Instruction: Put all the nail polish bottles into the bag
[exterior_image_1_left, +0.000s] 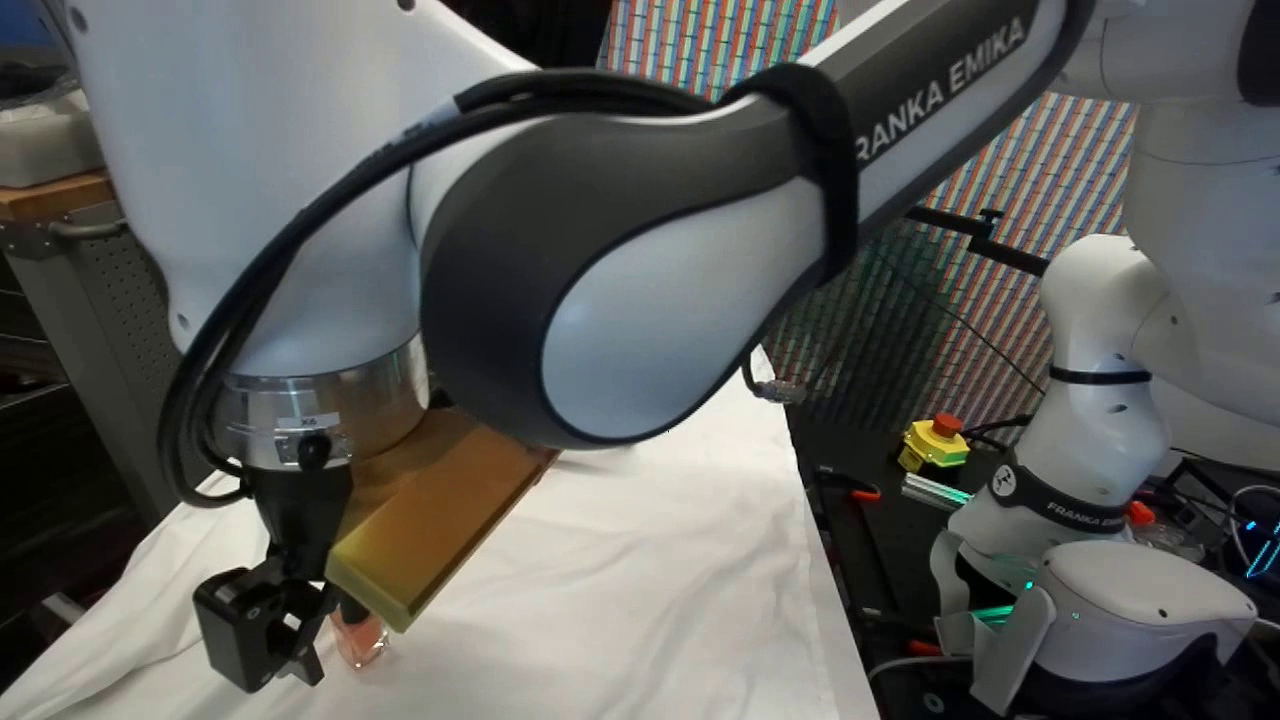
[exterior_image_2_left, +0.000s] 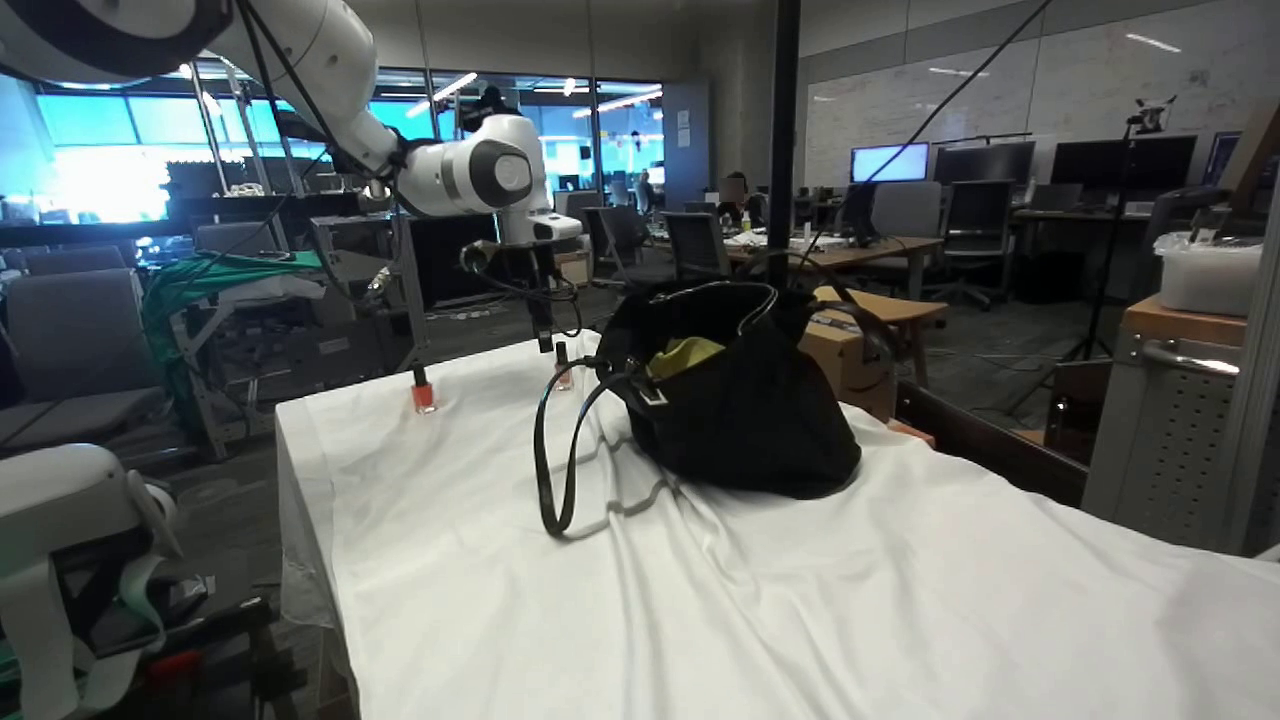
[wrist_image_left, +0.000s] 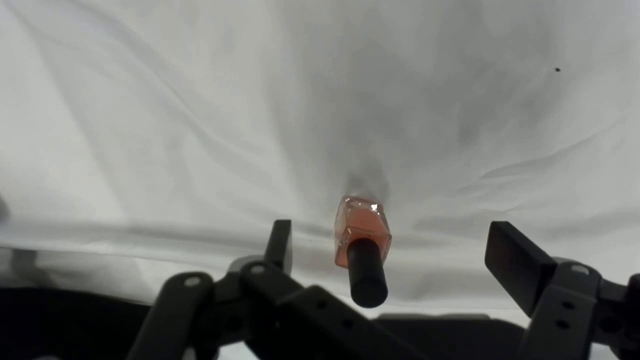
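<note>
Nail polish bottle (wrist_image_left: 364, 224) upright | gripper (wrist_image_left: 393, 245) spread, seemingly astride | bag (exterior_image_2_left: 745, 420) near | cloth (exterior_image_2_left: 480, 600) creased around

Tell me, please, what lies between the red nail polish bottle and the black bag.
In an exterior view, a pink nail polish bottle stands between the red bottle and the black bag, where the bag's looped handle also droops.

The bag (exterior_image_2_left: 750, 430) is black, its lining (exterior_image_2_left: 685, 357) yellowish green. At its nine o'clock, the farther bottle (exterior_image_2_left: 424, 397) is orange-red, the nearer bottle (exterior_image_2_left: 565, 381) salmon pink, both black-capped. The cloth (exterior_image_2_left: 480, 560) is white, the backdrop (exterior_image_1_left: 1070, 150) striped red, green, blue.
</note>
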